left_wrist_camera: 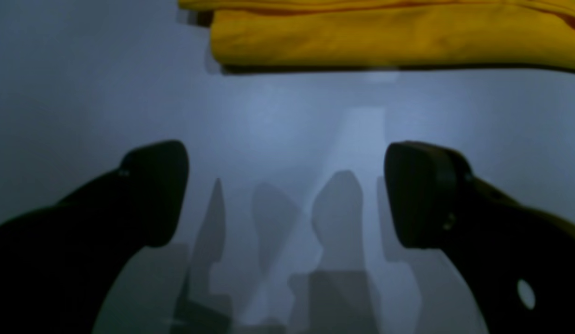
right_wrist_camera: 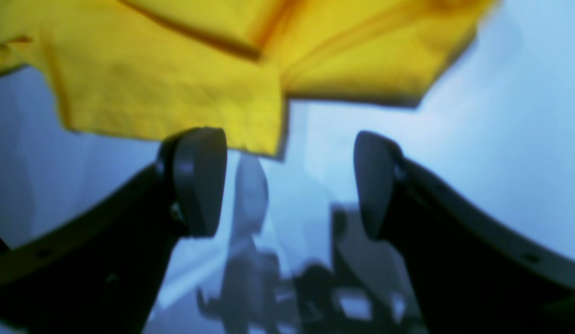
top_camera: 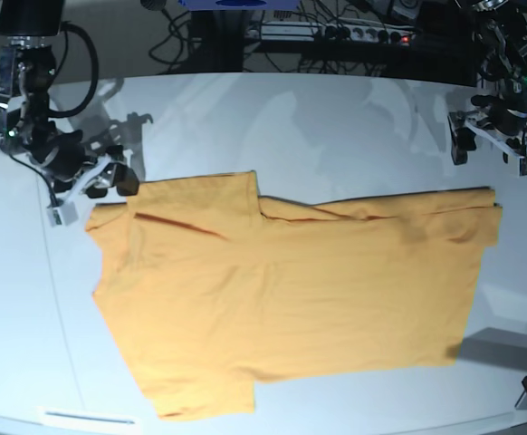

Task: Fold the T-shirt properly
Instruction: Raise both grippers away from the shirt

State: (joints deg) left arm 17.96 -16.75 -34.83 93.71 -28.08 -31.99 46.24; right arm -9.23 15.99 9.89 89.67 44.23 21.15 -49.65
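Nearest the base camera: the lower sleeve and side edge of the large plain orange-yellow cotton T-shirt (top_camera: 282,290), spread over the middle of the pale grey glossy worktop (top_camera: 336,118). Only partly folded, by the look of it: far edge doubled over on itself in a thick layered band, clear in the left wrist view (left_wrist_camera: 389,37), with a flap turned inward near the far sleeve. Rest of the body a single flat sheet; lower sleeve sticking out, not yet tucked. Probably left to do: sleeves brought in, body folded across its length, creases smoothed.

Long axis lying left to right across the base view; shoulder and sleeve end toward the view's left, straight hem toward its right.

Right gripper (right_wrist_camera: 289,181) at the far sleeve corner, jaws spread apart and empty, one pad just at the cloth edge. Left gripper (left_wrist_camera: 287,195) just beyond the hem's far corner, jaws spread wide, pinching nothing, cloth ahead and apart.
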